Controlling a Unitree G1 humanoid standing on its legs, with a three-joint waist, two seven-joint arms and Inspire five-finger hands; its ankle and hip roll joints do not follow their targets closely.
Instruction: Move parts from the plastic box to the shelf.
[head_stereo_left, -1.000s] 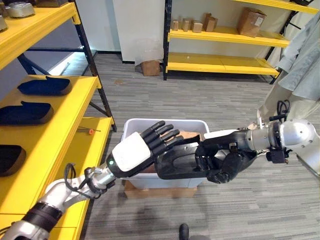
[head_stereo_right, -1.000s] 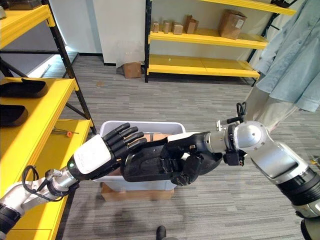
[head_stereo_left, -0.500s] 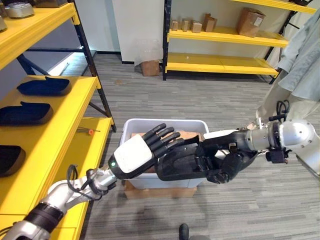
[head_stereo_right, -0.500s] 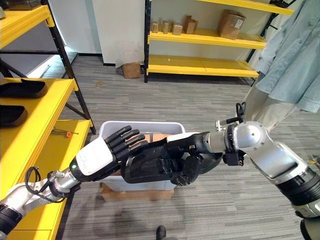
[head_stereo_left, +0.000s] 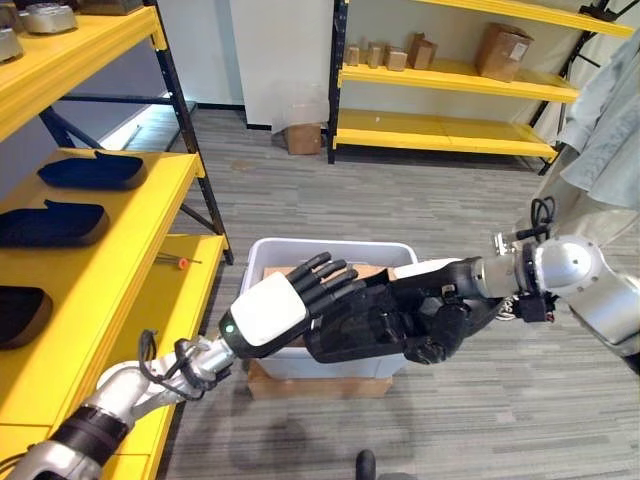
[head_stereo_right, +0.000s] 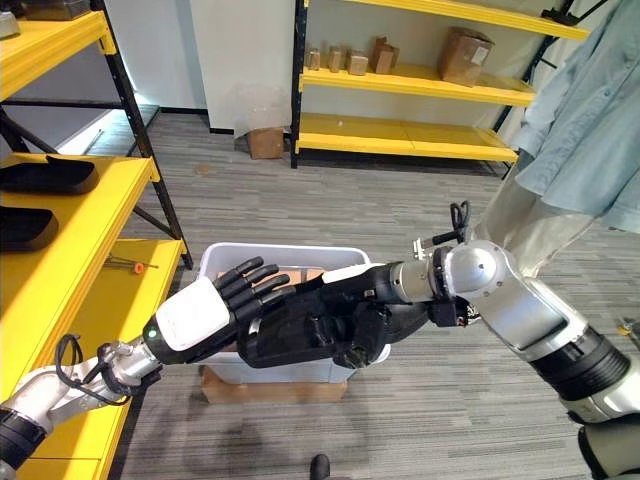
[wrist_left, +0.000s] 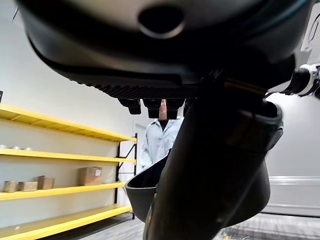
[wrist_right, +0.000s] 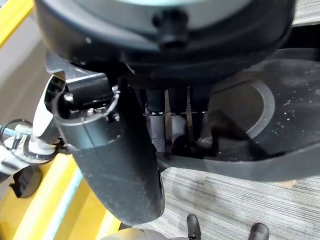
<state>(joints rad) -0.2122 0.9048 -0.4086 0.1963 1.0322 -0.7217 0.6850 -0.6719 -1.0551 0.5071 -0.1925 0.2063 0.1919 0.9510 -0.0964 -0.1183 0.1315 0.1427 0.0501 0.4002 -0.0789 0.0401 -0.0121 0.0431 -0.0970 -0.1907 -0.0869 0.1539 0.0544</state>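
A black part (head_stereo_left: 365, 330) hangs above the front edge of the white plastic box (head_stereo_left: 330, 250) on the floor. The right hand (head_stereo_left: 440, 330) grips it with curled fingers. The left hand (head_stereo_left: 275, 305) lays straight, spread fingers against its other end. Three more black parts (head_stereo_left: 50, 222) lie on the yellow shelf (head_stereo_left: 120, 260).

Yellow shelf (head_stereo_left: 150, 215) carries three dark moulded parts (head_stereo_left: 92, 171); grey floor (head_stereo_left: 440, 220) carries white plastic box (head_stereo_left: 330, 250) on cardboard.
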